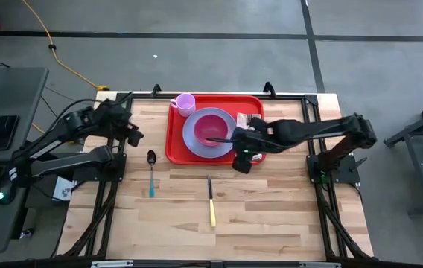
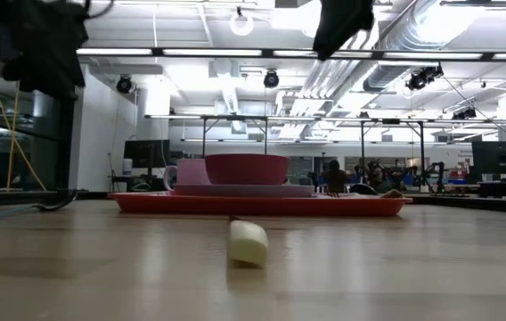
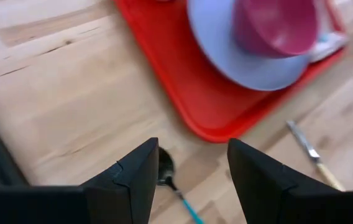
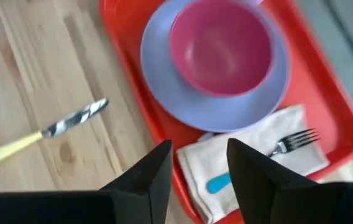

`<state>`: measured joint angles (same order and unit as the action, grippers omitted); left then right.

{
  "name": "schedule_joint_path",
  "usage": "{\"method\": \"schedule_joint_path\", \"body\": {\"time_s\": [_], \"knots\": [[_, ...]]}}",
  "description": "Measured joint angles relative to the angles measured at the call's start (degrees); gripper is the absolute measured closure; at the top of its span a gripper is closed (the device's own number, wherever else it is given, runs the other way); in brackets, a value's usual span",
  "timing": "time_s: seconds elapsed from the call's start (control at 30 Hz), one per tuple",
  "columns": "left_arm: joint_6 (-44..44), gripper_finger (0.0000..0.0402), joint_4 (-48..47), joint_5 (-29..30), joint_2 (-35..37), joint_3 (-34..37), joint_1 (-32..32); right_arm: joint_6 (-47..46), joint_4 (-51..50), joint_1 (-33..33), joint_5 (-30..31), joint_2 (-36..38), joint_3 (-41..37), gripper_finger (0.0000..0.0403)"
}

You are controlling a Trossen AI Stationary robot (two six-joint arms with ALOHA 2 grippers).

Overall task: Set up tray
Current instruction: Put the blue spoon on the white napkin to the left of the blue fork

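Note:
The red tray (image 1: 176,141) lies on the far middle of the table. On it sit a lavender plate (image 1: 193,138) with a pink bowl (image 1: 211,128), a lavender cup (image 1: 185,103) at its far left corner, and a white napkin (image 4: 251,158) with a blue-handled fork (image 4: 291,142). My right gripper (image 1: 240,151) (image 4: 198,146) hovers open above the napkin at the tray's right part. My left gripper (image 1: 132,134) (image 3: 192,146) hangs open left of the tray, above the teal-handled spoon (image 3: 164,167). In the low view both grippers are well above the table.
The spoon (image 1: 151,171) lies on the wood near the tray's near left corner. A yellow-handled knife (image 1: 211,201) lies nearer the front, its handle end (image 2: 248,242) toward the low camera. Bare wood spreads across the near half of the table (image 1: 271,223).

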<state>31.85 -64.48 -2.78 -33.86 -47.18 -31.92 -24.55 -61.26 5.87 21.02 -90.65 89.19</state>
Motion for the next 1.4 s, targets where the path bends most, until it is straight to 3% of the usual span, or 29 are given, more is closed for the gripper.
{"method": "schedule_joint_path", "body": {"time_s": [0.17, 0.47, 0.73, 0.97, 1.2, 1.4], "knots": [[3.75, 0.0181, 0.44, -0.05, 3.89, 0.00, 5.12, -3.43, -3.35, 2.86, 6.49, 4.70, 0.01, 0.0269], [8.90, 0.0181, 2.65, 0.38, 3.64, 0.04, 12.27, -18.56, -17.65, 11.06, 19.60, 12.21, 0.00, 0.0269], [16.26, 0.0181, 2.26, 0.10, 3.25, 0.04, 16.21, -29.12, -21.19, 20.37, 25.85, 16.44, -2.18, 0.0269], [28.39, 0.0181, -1.58, -0.73, 0.07, 0.04, 20.99, -36.35, -10.13, 24.51, 26.64, 24.55, -18.10, 0.0269], [39.19, 0.0181, -3.35, -0.73, -8.23, 0.04, 27.41, -29.81, 7.69, 24.96, 30.52, 34.53, -32.81, 0.0269], [49.33, 0.0181, -3.25, -0.73, -18.45, 0.04, 33.98, -24.16, 17.32, 24.94, 31.21, 41.31, -39.48, 0.0269]]}}
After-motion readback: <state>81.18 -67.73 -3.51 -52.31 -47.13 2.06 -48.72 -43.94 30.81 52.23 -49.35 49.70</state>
